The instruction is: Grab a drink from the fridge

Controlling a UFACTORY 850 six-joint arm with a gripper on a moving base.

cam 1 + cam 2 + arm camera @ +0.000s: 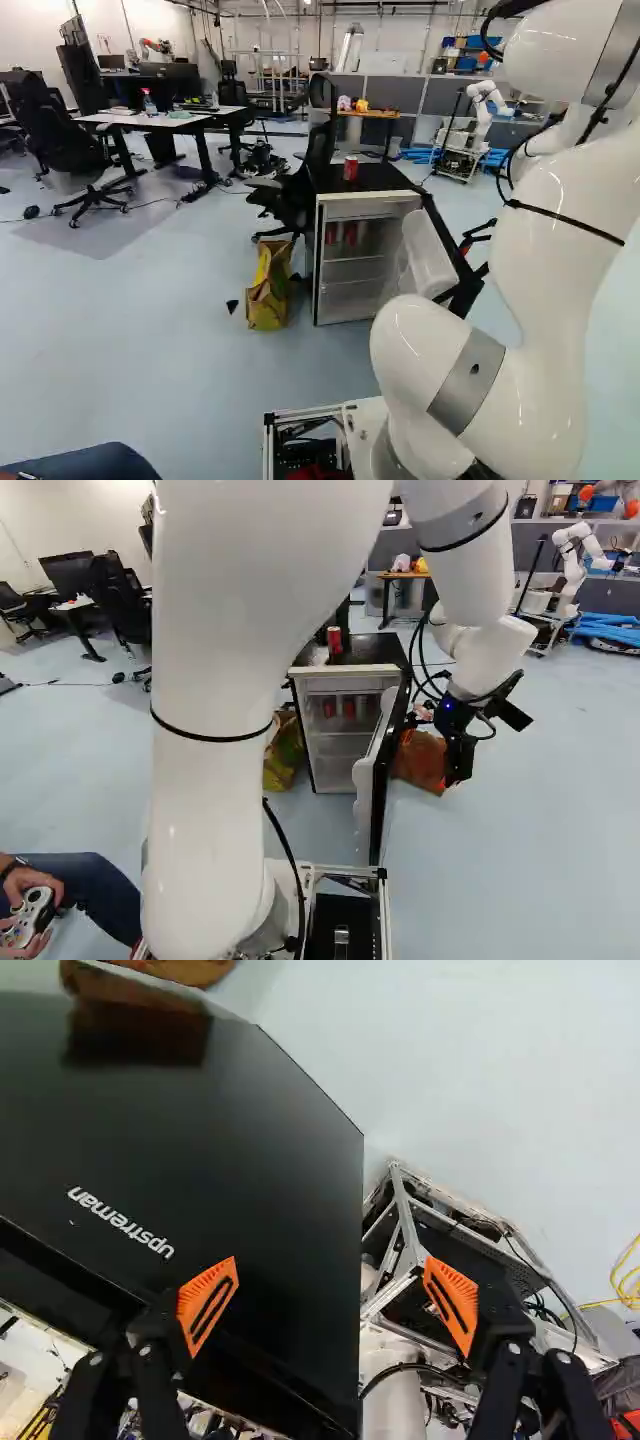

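Red cans (348, 709) stand upright on the upper shelf inside the fridge (350, 670), whose door (220, 1140) is swung out. If full, each should have modest weight, with a firm but thin wall that dents under a hard squeeze, and a skin that is smooth, maybe slick with cold. The best hold is probably round the middle of the body, one orange pad (207, 1305) on either side, kept level. Another red can (334, 640) stands on top of the fridge. The tool (330, 1290) is spread wide and grips nothing. It hangs near the door's black outer face, so the door stands between it and the cans, well apart from them.
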